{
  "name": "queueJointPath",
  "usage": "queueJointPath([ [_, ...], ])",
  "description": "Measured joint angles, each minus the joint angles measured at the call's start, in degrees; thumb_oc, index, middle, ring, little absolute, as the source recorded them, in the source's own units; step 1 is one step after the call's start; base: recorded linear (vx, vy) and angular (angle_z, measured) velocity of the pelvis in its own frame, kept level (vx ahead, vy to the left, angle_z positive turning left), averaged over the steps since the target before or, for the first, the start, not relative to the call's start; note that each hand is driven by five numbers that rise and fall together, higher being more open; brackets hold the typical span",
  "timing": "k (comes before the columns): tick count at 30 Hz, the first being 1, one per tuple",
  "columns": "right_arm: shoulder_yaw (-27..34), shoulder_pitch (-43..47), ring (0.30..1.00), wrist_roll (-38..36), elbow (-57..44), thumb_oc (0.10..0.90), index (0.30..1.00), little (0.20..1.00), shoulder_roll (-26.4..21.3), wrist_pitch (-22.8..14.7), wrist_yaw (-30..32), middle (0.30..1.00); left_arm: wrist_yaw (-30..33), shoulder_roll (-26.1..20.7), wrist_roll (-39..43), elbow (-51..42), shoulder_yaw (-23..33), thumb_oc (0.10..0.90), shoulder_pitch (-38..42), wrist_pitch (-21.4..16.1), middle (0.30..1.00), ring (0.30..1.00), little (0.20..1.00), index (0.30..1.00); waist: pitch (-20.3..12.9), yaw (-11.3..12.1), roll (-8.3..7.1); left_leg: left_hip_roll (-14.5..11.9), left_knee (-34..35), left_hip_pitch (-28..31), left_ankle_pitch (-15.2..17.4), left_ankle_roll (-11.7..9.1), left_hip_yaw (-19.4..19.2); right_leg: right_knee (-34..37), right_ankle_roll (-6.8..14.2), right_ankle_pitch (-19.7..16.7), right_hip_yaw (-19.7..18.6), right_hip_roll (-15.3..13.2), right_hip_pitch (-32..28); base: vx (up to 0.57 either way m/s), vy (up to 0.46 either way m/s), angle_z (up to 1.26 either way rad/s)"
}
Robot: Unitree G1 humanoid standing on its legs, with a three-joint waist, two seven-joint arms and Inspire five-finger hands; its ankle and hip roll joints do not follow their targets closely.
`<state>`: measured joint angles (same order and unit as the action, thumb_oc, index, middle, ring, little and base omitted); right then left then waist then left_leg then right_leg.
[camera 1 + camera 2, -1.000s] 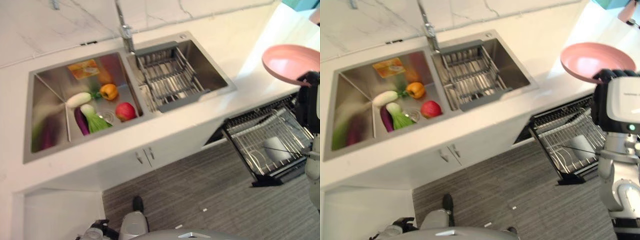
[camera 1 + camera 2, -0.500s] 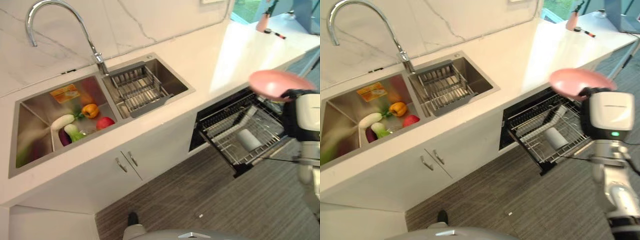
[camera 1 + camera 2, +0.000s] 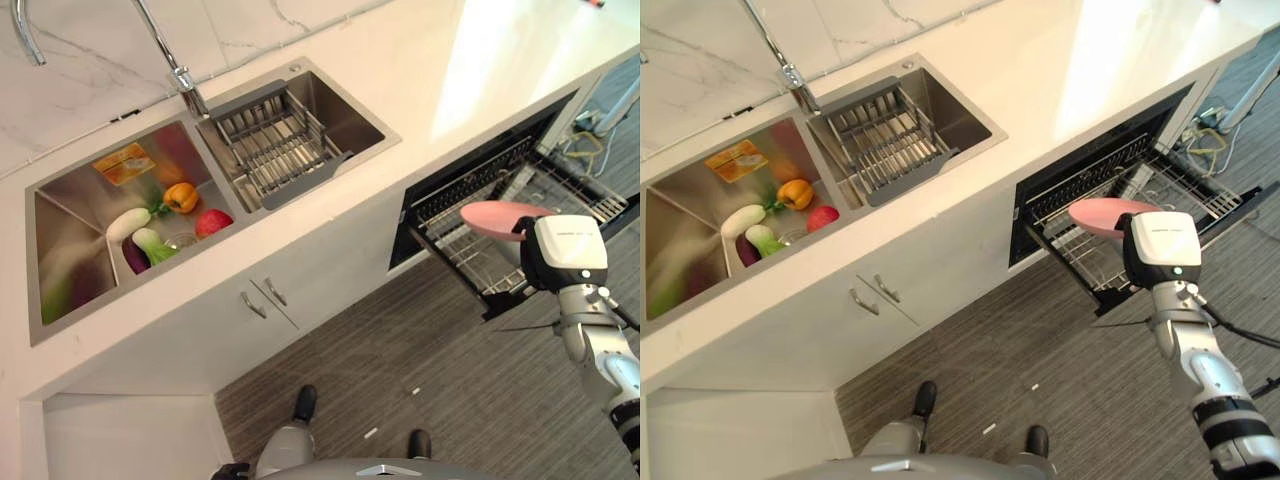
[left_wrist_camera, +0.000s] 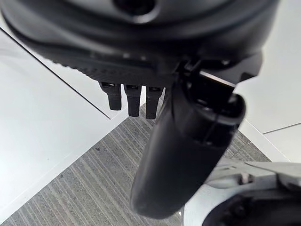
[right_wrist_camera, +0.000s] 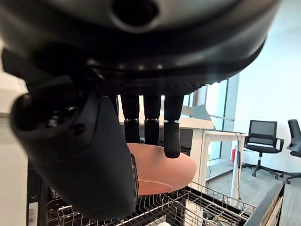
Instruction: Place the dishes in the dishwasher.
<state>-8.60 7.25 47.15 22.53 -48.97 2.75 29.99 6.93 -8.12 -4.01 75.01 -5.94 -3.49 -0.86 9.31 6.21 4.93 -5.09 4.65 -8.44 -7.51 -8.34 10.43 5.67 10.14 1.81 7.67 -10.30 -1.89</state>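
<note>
My right hand (image 5: 94, 155) is shut on a pink plate (image 3: 492, 218), fingers on top and thumb (image 5: 171, 136) under its rim. It holds the plate roughly level just above the pulled-out dishwasher rack (image 3: 470, 268), whose wires (image 5: 188, 207) show beneath the plate (image 5: 164, 172). In the right eye view the plate (image 3: 1102, 213) hovers over the rack's front half, with the hand (image 3: 1128, 228) at its near edge. My left hand (image 4: 183, 155) hangs over the grey floor with relaxed fingers and holds nothing.
A double sink (image 3: 60, 230) lies left in the white counter (image 3: 450, 90); one basin holds vegetables and fruit (image 3: 180, 195), the other a wire drain basket (image 3: 275, 145). Cabinet doors (image 3: 260, 298) stand below the counter. Striped grey floor (image 3: 400, 370) spreads before the dishwasher.
The camera view has shifted. My right hand has brought the pink plate down from counter height to just above the dishwasher rack.
</note>
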Motion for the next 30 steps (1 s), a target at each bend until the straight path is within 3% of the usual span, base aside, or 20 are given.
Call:
queueJointPath([
  [2, -1.37, 2.09, 0.3, -0.02, 2.35, 0.4, 0.3, 0.3, -0.73, 1.18, -0.04, 0.3, 0.04, 0.34, 0.01, 0.07, -0.09, 0.8, -0.18, 0.02, 0.9, 0.9, 0.9, 0.9, 0.43, 0.22, 1.0, 0.04, -0.03, -0.72, -0.1, 0.02, 0.02, 0.0, -0.2, -0.13, 0.27, 0.01, 0.59, -0.06, 0.028, 0.08],
  [6, -3.65, 5.78, 0.3, -0.03, 5.95, 0.4, 0.3, 0.3, -0.7, 1.69, 0.13, 0.3, 0.08, 0.47, 0.17, 0.0, -0.36, 0.8, 0.0, -0.11, 0.9, 0.9, 0.9, 0.9, 1.67, 0.36, 1.55, 0.19, -0.59, -2.1, -0.3, -0.06, -0.27, -0.02, -0.34, -0.23, 0.45, 0.03, 1.33, -0.09, 0.017, 0.07],
  [10, -8.39, 16.15, 0.3, -2.87, 15.05, 0.4, 0.3, 0.3, -0.63, 2.99, 0.23, 0.3, 0.18, 0.82, 2.01, -0.9, -2.68, 0.8, 2.0, -1.05, 0.9, 0.9, 0.9, 0.9, 5.7, 0.96, 3.1, 0.29, -2.3, -7.4, -1.14, 0.09, -0.55, -0.19, -0.79, -1.29, 1.08, 0.35, 5.36, -0.16, 0.03, 0.1],
  [15, -14.47, 27.82, 0.3, -9.18, 18.29, 0.4, 0.3, 0.3, -0.56, 4.09, 0.01, 0.3, 0.73, 0.45, 6.68, -1.7, -5.14, 0.8, 3.02, -1.67, 0.9, 0.9, 0.9, 0.9, 8.41, 1.69, 2.6, 0.53, -2.76, -11.07, -1.21, 0.11, -0.98, -0.21, -0.74, -1.97, 0.32, 0.09, 9.48, -0.06, 0.025, -0.04],
  [20, -14.64, 32.66, 0.3, -10.95, 17.01, 0.4, 0.3, 0.3, 0.13, 5.81, 2.04, 0.3, 1.4, -1.09, 8.94, -3.68, -7.27, 0.8, 5.11, -2.26, 0.9, 0.9, 0.9, 0.9, 11.04, 2.46, 1.21, 0.43, -2.83, -13.42, -1.25, 0.14, -1.57, -0.33, -1.07, -2.47, -0.24, 0.08, 11.94, -0.02, -0.001, -0.06],
  [21, -14.6, 32.54, 0.9, -11.55, 17.11, 0.8, 0.9, 0.9, 0.16, 6.34, 2.12, 0.9, 1.45, -1.21, 9.23, -4.24, -7.26, 0.8, 5.26, -2.51, 0.9, 0.9, 0.9, 0.9, 11.45, 2.49, 1.12, 0.54, -2.81, -13.43, -1.25, 0.15, -1.5, -0.39, -1.64, -2.87, -0.43, 0.06, 11.91, 0.0, -0.023, 0.09],
  [27, -7.56, 30.01, 0.9, -14.03, 14.98, 0.8, 0.9, 0.9, 4.25, 9.25, 5.6, 0.9, 1.93, -1.63, 10.37, -5.06, -6.6, 0.8, 5.27, -2.86, 0.9, 0.9, 0.9, 0.9, 12.21, 2.13, 0.21, 0.68, -2.74, -13.39, -1.27, 0.18, -1.5, -0.55, -2.42, -4.26, -0.53, 0.11, 11.71, 0.03, -0.023, 0.06],
  [30, -0.78, 26.84, 0.9, -16.86, 6.69, 0.8, 0.9, 0.9, 6.89, 9.95, 7.58, 0.9, 2.23, -1.54, 10.33, -4.95, -6.01, 0.8, 5.27, -2.77, 0.9, 0.9, 0.9, 0.9, 12.25, 1.91, 0.14, 0.61, -2.68, -13.08, -1.32, 0.25, -1.7, -0.59, -2.16, -4.41, -0.61, 0.11, 11.54, 0.02, -0.017, -0.02],
])
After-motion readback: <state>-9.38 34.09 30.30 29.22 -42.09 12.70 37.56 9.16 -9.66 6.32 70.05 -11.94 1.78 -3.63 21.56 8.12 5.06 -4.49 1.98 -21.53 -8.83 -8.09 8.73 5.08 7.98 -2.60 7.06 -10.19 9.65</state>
